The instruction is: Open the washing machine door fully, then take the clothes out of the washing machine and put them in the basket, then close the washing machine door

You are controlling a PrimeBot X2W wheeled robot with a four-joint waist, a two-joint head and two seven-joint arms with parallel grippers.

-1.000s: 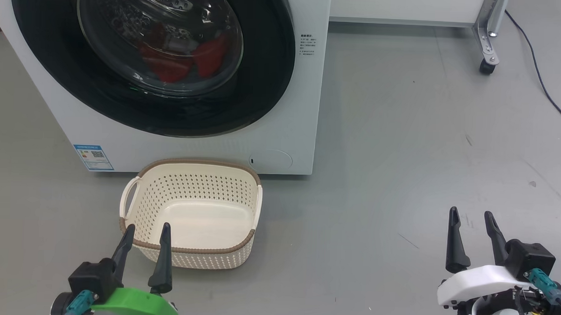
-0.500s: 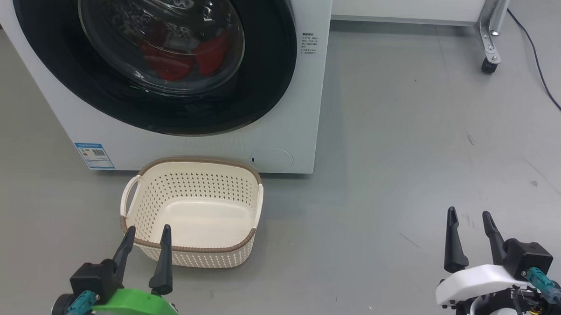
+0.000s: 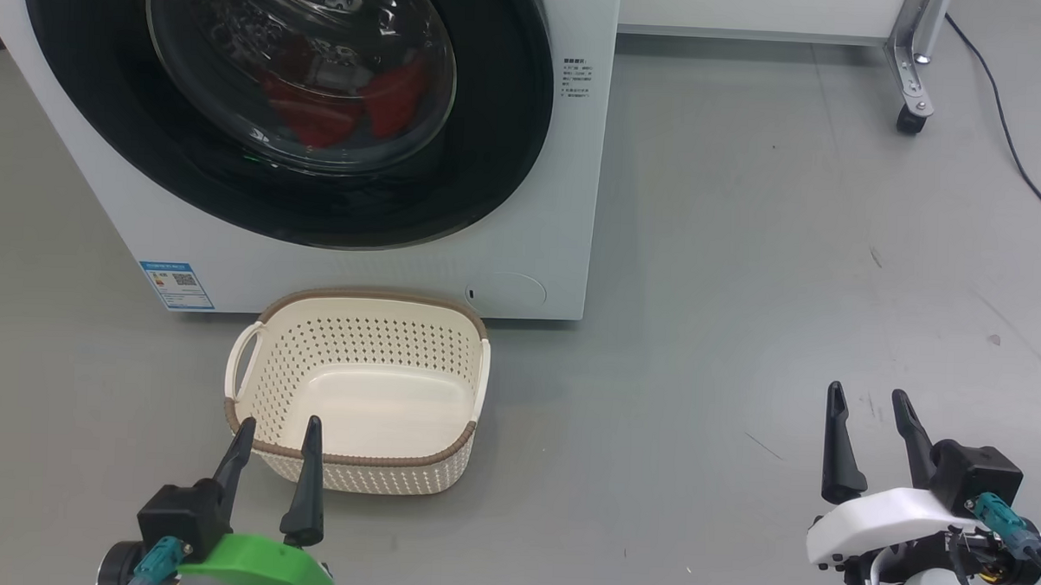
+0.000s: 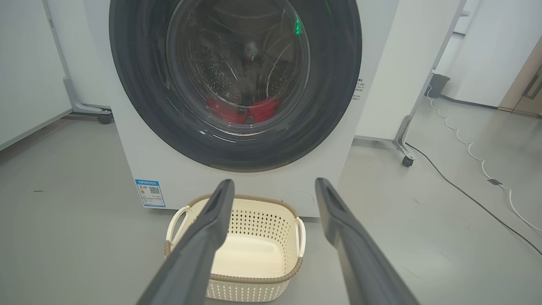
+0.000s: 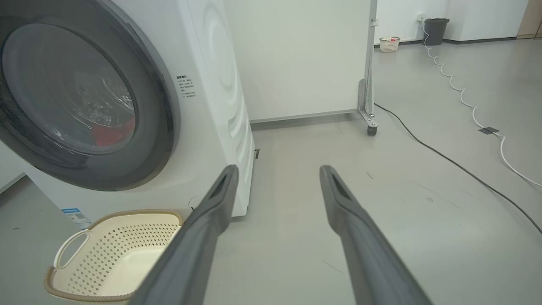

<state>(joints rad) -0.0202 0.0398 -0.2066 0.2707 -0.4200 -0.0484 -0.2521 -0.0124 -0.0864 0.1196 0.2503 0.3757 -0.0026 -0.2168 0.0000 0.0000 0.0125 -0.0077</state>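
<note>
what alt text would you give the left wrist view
A white washing machine with its round black door shut and red clothes behind the glass; an empty cream basket sits before it, framed by the open left claw.

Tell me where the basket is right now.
In the head view the basket sits lower left on the floor, in front of the washing machine.

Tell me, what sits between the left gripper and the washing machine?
The basket, empty, stands on the floor between the left gripper and the washing machine. The head and left wrist views both show it.
</note>
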